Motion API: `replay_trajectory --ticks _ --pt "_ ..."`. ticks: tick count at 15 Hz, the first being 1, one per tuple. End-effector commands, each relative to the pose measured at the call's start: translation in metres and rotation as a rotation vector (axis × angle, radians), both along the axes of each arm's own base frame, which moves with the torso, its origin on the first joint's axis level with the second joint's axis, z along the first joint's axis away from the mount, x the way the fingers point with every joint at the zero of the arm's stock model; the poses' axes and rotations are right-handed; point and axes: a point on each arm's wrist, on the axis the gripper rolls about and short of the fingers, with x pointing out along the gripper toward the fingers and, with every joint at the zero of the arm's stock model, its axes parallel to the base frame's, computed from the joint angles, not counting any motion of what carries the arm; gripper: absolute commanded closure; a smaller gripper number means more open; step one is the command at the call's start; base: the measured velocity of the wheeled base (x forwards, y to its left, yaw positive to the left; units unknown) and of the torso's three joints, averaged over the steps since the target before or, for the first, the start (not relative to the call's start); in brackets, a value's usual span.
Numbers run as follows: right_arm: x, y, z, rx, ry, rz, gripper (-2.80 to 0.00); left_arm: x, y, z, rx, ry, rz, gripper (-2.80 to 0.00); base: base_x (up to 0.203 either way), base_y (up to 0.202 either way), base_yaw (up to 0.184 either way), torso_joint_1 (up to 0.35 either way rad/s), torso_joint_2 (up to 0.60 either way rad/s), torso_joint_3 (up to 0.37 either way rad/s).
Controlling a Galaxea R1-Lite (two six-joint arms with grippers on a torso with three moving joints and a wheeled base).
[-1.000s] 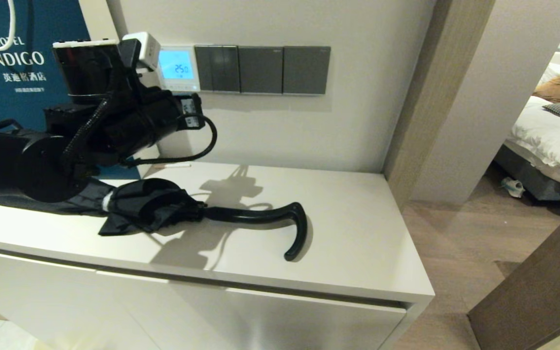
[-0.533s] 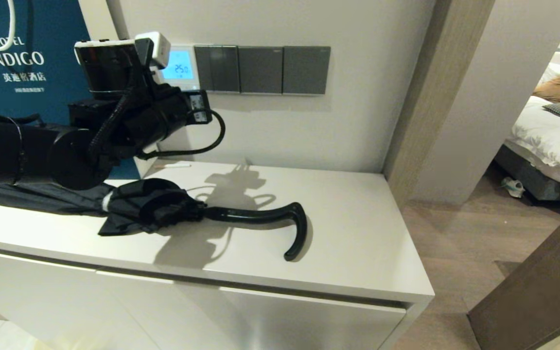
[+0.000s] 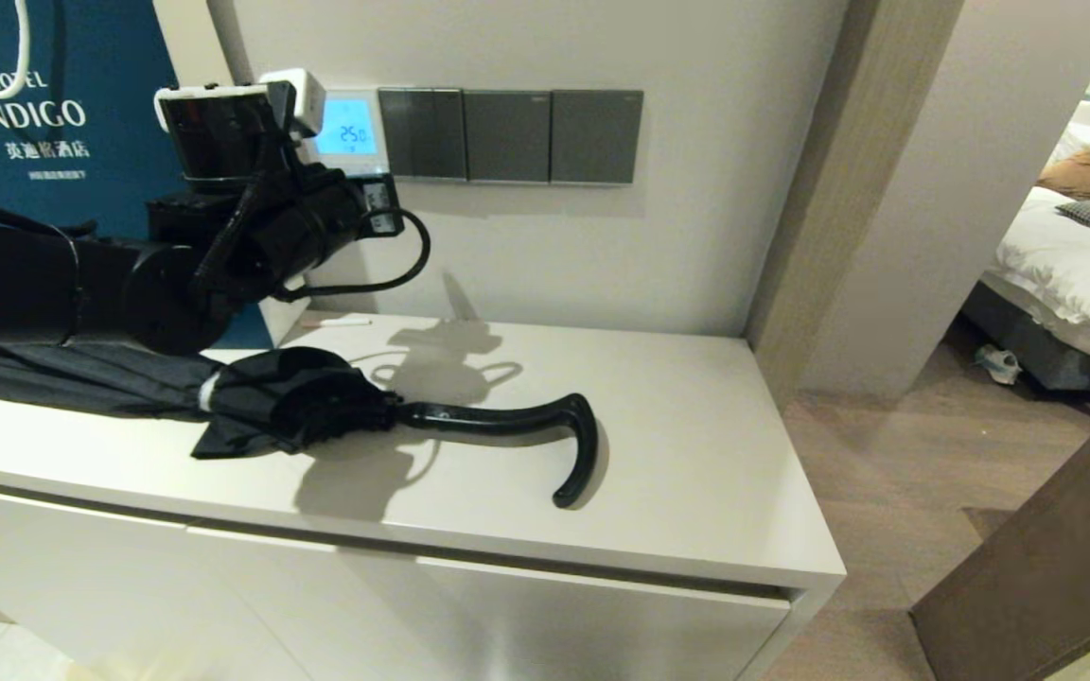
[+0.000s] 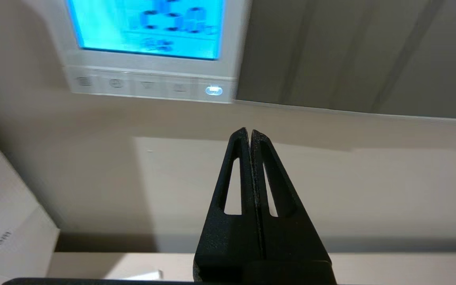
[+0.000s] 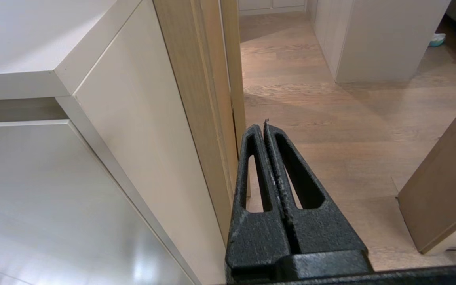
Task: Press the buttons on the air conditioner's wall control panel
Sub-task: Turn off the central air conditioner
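In the head view the left arm has swung toward the wall over the last second, its wrist now hiding the left margin of the air conditioner's wall control panel (image 3: 348, 132), whose lit blue screen reads 25.0; earlier the wrist sat farther to the left and lower, so the approach looks nearly finished and the press itself is probably next. The arm reaches across horizontally above the white cabinet surface (image 3: 696, 454), forearm level, wrist raised toward the panel, with a folded black umbrella (image 3: 318, 407) lying beneath it, a row of dark grey switch plates (image 3: 512, 135) just beside the panel and a teal Hotel Indigo bag (image 3: 43, 113) behind. In the left wrist view the left end effector (image 4: 250, 132) is clenched, fingers pressed flat together into one tip, empty, pointing at bare wall just under the panel's lower edge; the buttons (image 4: 149, 85) run in a row below the screen, the end one glowing blue, and the tip sits below that glowing one without touching it. A small upward correction seems needed before contact. In the right wrist view the right end effector (image 5: 265, 126) is also clenched and empty, parked low beside the cabinet's end panel, facing the wooden floor (image 5: 350, 118).
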Motion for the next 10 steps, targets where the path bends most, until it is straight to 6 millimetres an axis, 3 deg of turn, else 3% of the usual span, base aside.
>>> replay_trajectory --ticks 1,10 --pt "0.000 0.000 0.000 0.000 0.002 0.000 0.00 0.007 0.002 -0.001 -0.002 -0.003 0.015 0.00 0.000 0.000 0.000 0.000 0.00 0.000" --pt "0.000 0.000 0.000 0.000 0.002 0.000 0.00 0.019 -0.002 0.002 -0.004 -0.018 0.015 0.00 0.000 0.000 0.000 0.000 0.00 0.000"
